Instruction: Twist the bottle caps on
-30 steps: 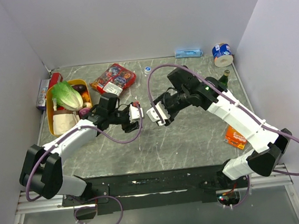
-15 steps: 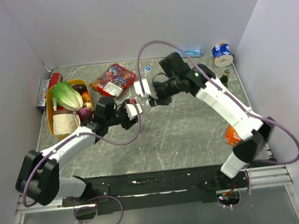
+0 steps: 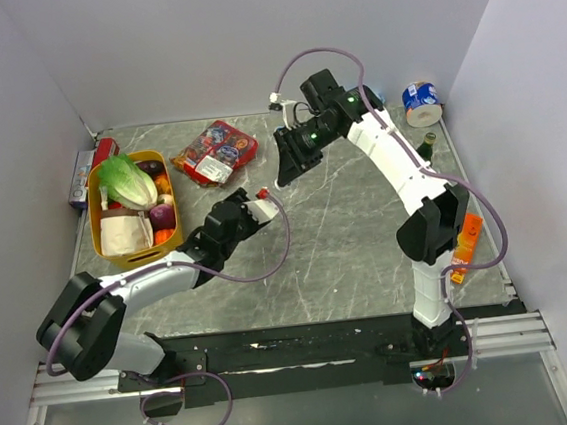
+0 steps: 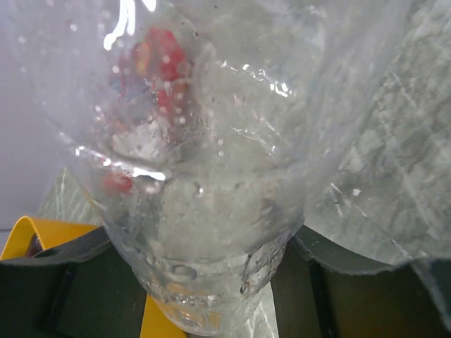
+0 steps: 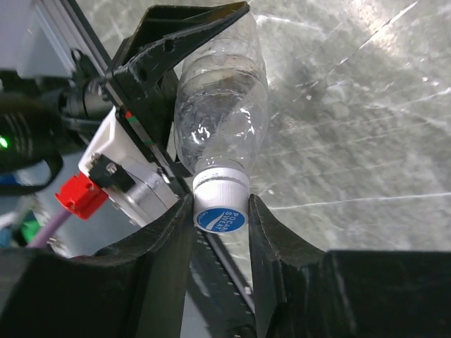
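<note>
A small clear bottle (image 5: pixel 222 98) is held in the air between both grippers. My left gripper (image 3: pixel 259 205) is shut on the bottle's body, which fills the left wrist view (image 4: pixel 211 141). Its black fingers (image 5: pixel 176 42) show round the bottle in the right wrist view. My right gripper (image 5: pixel 220 211) is shut on the cap (image 5: pixel 220 204), white-sided with a blue printed top, sitting on the bottle's neck. In the top view the right gripper (image 3: pixel 284 169) meets the left one above the table's middle. A second cap and a second clear bottle are not in view.
A yellow basket (image 3: pixel 100 240) of vegetables stands at the left, with a red can (image 3: pixel 104 149) behind it. A red packet (image 3: pixel 215 149) lies at the back. A blue-and-white tin (image 3: pixel 421 102), a green bottle (image 3: pixel 425 146) and an orange packet (image 3: pixel 465 245) are at the right.
My right arm has swung toward the back of the table and turned its wrist. My left gripper has turned toward the back with the bottle. The loose blue cap at the back is now hidden.
</note>
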`<action>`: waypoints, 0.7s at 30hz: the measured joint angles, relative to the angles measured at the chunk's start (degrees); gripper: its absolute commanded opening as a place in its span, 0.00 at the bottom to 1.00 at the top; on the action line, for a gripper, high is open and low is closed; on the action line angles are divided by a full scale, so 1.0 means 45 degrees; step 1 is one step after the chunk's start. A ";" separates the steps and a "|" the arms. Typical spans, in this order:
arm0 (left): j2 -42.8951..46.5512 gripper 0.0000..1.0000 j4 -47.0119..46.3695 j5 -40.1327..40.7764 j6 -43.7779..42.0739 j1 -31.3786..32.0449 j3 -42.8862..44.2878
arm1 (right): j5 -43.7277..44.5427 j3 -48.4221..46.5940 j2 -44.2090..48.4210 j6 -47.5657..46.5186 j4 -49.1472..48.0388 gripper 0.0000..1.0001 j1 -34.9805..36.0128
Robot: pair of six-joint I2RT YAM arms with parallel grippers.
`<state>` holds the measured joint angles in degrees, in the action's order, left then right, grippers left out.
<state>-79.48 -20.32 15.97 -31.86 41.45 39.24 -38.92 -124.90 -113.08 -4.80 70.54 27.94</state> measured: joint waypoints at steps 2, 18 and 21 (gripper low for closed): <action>0.0000 0.01 -0.0005 0.0175 -0.0010 0.0024 0.0034 | -0.0214 -0.0010 -0.0039 0.0471 -0.0087 0.63 -0.0102; -0.0083 0.01 0.4022 -0.5625 -0.0699 -0.0797 0.1977 | -0.3011 0.0889 0.2419 -0.5926 -0.0243 0.70 -0.3143; -0.0452 0.01 0.5314 -0.7004 -0.1209 -0.1112 0.2929 | -0.2395 0.4605 0.5391 -0.9607 -0.0806 0.71 -0.1506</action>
<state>-81.52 3.60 -15.55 -37.30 36.45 52.42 -49.69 -104.18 -88.82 -48.03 66.92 21.17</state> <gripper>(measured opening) 0.613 0.703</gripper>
